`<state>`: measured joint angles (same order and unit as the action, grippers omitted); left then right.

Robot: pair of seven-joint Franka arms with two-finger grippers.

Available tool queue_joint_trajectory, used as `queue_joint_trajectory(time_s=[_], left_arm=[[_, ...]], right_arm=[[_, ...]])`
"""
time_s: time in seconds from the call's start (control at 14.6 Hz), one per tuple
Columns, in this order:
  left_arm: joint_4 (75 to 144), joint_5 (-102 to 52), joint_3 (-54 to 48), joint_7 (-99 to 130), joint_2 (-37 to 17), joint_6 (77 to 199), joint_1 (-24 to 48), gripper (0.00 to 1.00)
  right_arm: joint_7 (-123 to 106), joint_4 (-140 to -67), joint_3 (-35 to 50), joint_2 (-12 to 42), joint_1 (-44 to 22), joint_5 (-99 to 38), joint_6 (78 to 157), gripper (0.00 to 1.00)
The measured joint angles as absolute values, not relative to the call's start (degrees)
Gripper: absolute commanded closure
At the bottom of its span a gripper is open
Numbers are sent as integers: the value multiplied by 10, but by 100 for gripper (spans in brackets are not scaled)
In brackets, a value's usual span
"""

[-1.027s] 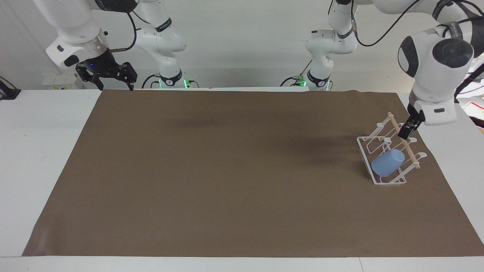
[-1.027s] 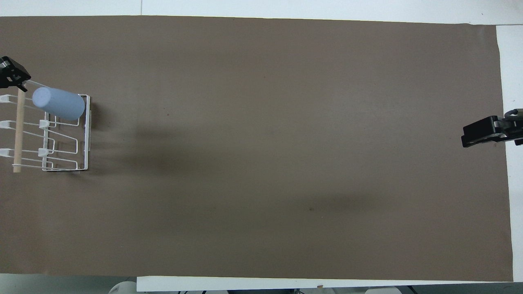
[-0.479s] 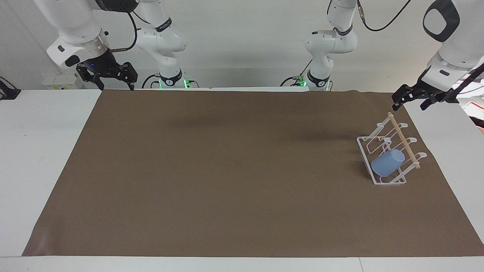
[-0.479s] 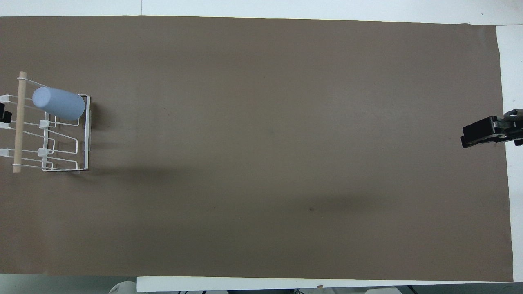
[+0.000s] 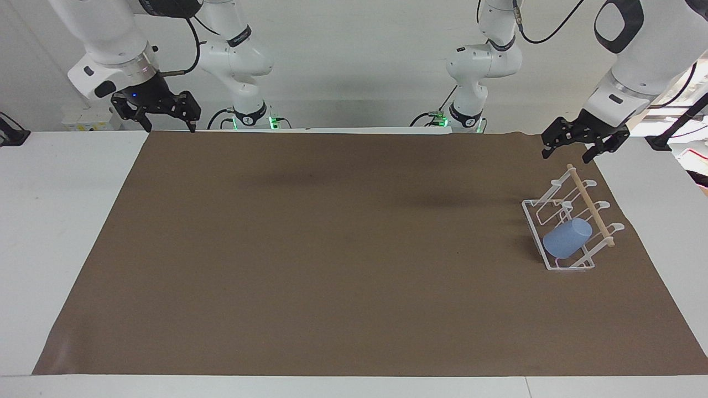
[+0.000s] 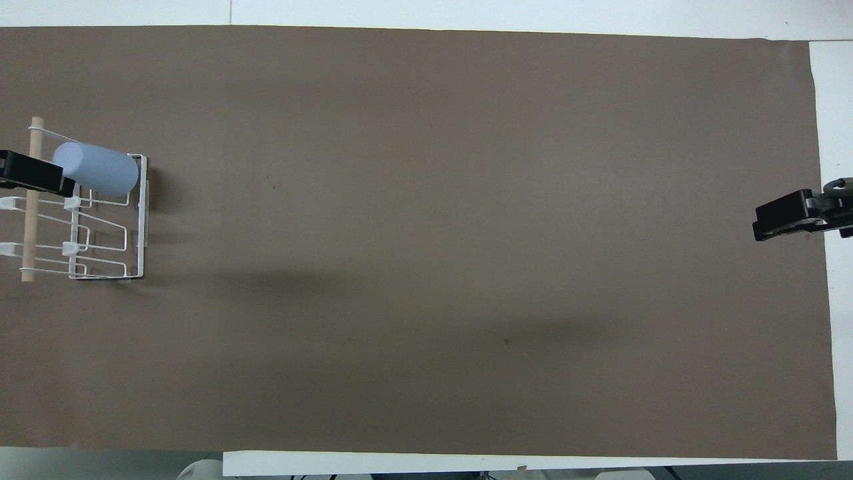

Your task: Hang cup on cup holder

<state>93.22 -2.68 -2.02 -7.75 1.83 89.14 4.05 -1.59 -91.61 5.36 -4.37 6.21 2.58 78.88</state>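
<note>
The light blue cup [image 5: 567,237] hangs tilted, mouth down, over a prong of the white wire cup holder [image 5: 532,220] at the left arm's end of the table. It also shows in the overhead view [image 6: 96,170], on the rack [image 6: 141,220]. My left gripper [image 5: 567,156] is open and empty, up in the air over the rack's middle, clear of the wooden dowel [image 5: 589,204]. In the overhead view it [image 6: 40,177] covers part of the dowel beside the cup. My right gripper [image 5: 170,128] is open and empty, and waits over the middle of the mat's side at the right arm's end [image 6: 786,217].
A brown mat [image 5: 332,249] covers most of the white table [image 5: 55,221]. Nothing else lies on it.
My left gripper has risen from the dowel, swung up off the rack, and now hovers above the rack's middle. The cup stays on its prong. The right arm has not moved.
</note>
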Motion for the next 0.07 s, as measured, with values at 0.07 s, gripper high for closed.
queue_joint_trajectory(time_s=[0.07], left_arm=[[931,-26,2,-75,19,890,70,0]], right_arm=[[-16,-916,54,-44,62,26,789,0]])
